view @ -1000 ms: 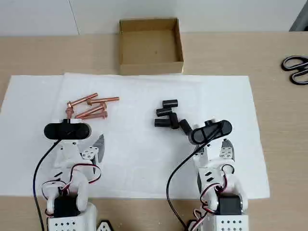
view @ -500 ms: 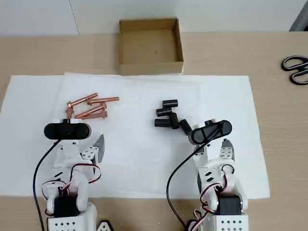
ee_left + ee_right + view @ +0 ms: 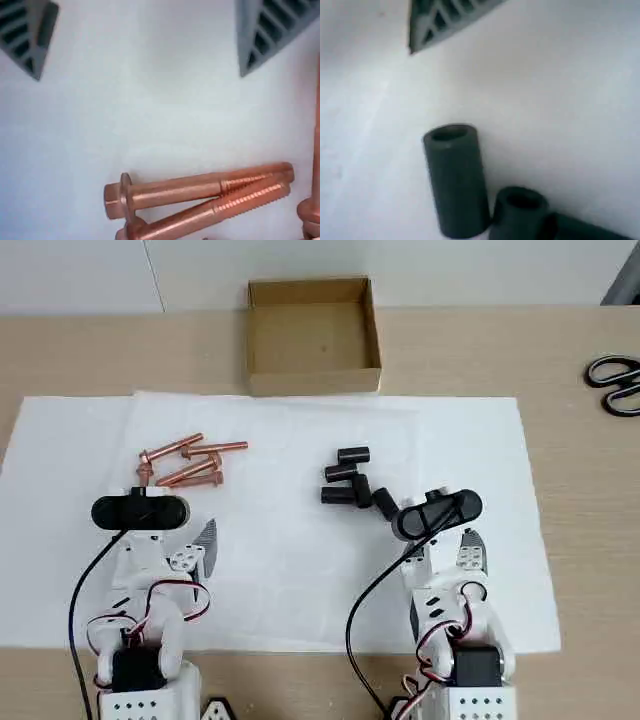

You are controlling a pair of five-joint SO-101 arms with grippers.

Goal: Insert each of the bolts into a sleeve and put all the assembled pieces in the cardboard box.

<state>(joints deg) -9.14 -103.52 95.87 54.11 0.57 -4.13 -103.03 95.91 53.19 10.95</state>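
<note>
The left tool (image 3: pixel 140 75) hangs released over the white paper (image 3: pixel 280 560), near the copper bolts (image 3: pixel 185 462). The right tool (image 3: pixel 468 545) sits beside 5 black sleeves (image 3: pixel 352 480); whether it is released or clenched I cannot tell. The cardboard box (image 3: pixel 315 382) stands on the surface beyond the paper.

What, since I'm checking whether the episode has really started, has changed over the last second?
Nothing visibly changed. The left arm stays by the bolts and the right arm by the sleeves. All the pieces lie loose on the paper, and the cardboard box has none in it.
</note>
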